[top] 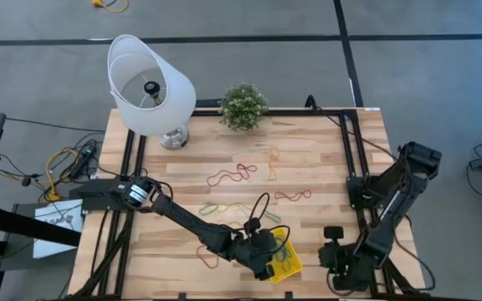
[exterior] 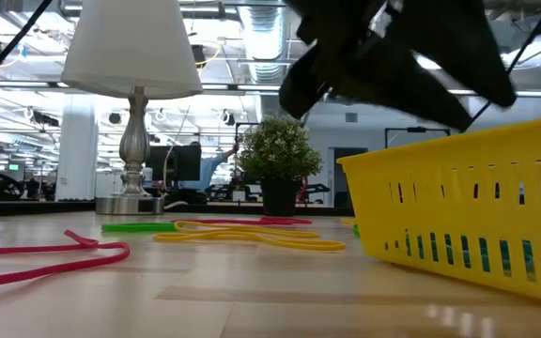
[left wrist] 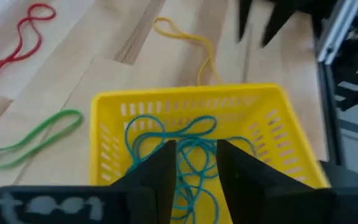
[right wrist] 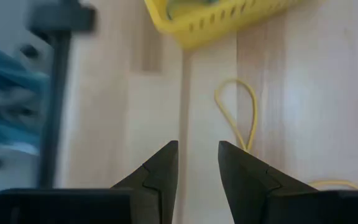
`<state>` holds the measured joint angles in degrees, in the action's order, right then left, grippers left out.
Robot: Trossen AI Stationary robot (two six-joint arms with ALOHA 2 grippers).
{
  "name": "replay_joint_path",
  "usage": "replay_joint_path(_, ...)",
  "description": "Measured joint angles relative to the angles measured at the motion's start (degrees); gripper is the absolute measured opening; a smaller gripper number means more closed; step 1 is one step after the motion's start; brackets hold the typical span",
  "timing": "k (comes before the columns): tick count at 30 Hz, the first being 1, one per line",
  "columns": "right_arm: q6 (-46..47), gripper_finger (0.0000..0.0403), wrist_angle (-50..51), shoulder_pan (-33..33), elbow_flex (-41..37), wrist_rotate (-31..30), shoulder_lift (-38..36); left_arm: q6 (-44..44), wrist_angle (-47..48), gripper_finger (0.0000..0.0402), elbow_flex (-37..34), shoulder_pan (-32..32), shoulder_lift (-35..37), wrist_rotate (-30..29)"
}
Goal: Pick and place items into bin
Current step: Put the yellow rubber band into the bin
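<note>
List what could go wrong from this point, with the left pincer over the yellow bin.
1. The left pincer hangs open right over the yellow bin, close to the teal loops inside; a finger could snag one on lifting and drag it out.
2. The bin sits by the table's near edge, so a nudge from the arm might push it off.
3. The right pincer waits open near the bin; both arms reaching at once could collide.

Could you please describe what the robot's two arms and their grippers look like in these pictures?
Both arms are dark, nearly black, built of jointed segments. The left arm has a silvery band near its base and a thin black cable looping above its wrist. The left gripper and right gripper each end in two black, wedge-shaped fingers.
</note>
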<state>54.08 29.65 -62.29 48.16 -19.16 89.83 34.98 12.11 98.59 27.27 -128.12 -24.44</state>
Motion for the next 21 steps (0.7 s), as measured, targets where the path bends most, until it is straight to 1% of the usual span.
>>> replay_joint_path(3, -2.6, 0.0109, 0.6, 1.0, 0.0, 0.5, 3.3, 0.0, -0.2, 0.0106, 0.1, 0.0, 0.8, -0.1)
replay_joint_path(7, -5.9, 0.0109, 1.9, 3.3, 0.1, 3.5, 7.1, 0.0, 0.0, 0.0106, 0.1, -0.1, 1.1, 0.1)
replay_joint_path(10, -9.2, 0.0109, 2.0, 5.0, 0.4, 4.9, 8.4, 0.0, 0.0, 0.0106, 0.1, -0.2, 1.1, 0.2)
replay_joint_path(15, -11.1, 0.0109, 2.8, 7.1, 0.3, 6.4, 6.7, -0.8, 0.0, 0.0099, 0.1, -0.1, 1.1, 2.0)
replay_joint_path(18, -11.2, 0.0109, 5.3, 8.2, -0.2, 5.3, 5.1, -1.5, 0.0, 0.0094, 0.1, -0.1, 1.1, 2.9)
replay_joint_path(21, -11.2, 0.0109, 5.4, 9.3, 0.0, 4.9, 4.7, -1.6, 0.0, 0.0091, 0.1, -0.1, 1.1, 3.0)
